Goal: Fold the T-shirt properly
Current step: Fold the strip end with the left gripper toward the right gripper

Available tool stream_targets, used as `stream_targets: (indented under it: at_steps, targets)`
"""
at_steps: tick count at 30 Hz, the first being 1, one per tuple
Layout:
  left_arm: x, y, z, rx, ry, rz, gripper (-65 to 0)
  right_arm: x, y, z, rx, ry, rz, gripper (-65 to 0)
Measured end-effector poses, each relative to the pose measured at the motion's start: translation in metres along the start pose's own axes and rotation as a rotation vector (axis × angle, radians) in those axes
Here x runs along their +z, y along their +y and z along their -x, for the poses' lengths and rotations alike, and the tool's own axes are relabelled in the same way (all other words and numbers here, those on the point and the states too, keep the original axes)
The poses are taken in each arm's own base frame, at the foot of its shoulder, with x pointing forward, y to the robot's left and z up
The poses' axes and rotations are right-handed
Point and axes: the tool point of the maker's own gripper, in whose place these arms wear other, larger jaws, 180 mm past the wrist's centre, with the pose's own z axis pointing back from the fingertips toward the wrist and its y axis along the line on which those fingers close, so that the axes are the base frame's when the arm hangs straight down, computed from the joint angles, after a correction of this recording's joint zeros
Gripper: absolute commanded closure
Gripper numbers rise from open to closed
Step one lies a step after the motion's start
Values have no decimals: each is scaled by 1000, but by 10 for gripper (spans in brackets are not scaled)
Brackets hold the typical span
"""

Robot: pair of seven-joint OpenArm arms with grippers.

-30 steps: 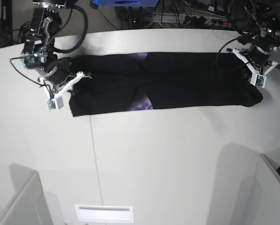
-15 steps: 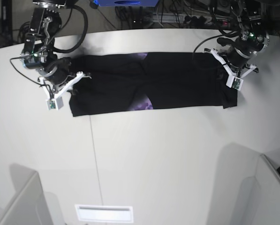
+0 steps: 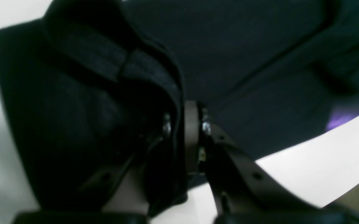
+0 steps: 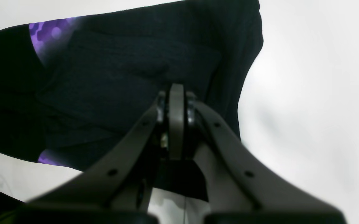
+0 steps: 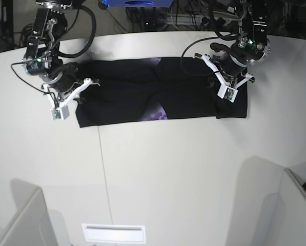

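The T-shirt (image 5: 158,97) lies as a long band across the table (image 5: 168,169), running between both claws. Left claw (image 5: 225,87) is clamped on the folded-over end, carried above the band. Right claw (image 5: 73,92) is closed, raised over the opposite end.

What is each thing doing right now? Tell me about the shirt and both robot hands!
T-shirt: lying on the table as a long folded strip, one end lifted and doubled over.
Left gripper: shut on the T-shirt, holding up that doubled end.
Right gripper: shut, raised over the T-shirt's other end.
Table: white, shirt resting on it.
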Motion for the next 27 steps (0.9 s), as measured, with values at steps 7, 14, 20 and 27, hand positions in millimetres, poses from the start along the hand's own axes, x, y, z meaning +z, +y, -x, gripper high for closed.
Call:
stream_targets:
  at_steps: [7,14,20,27]
  targets:
    - [-6,-12,-6,-5,-5,25,0,0,0,0,0,-1,0,0]
    - [-6,-12,-7,-8,-7,23,0,0,0,0,0,-1,0,0]
    - [-9,-27,-6,-24,-1,62,0,0,0,-1,0,-2,0,0]
    - [-10,-27,-6,-16,-1,58,0,0,0,-1,1,-1,0,0]
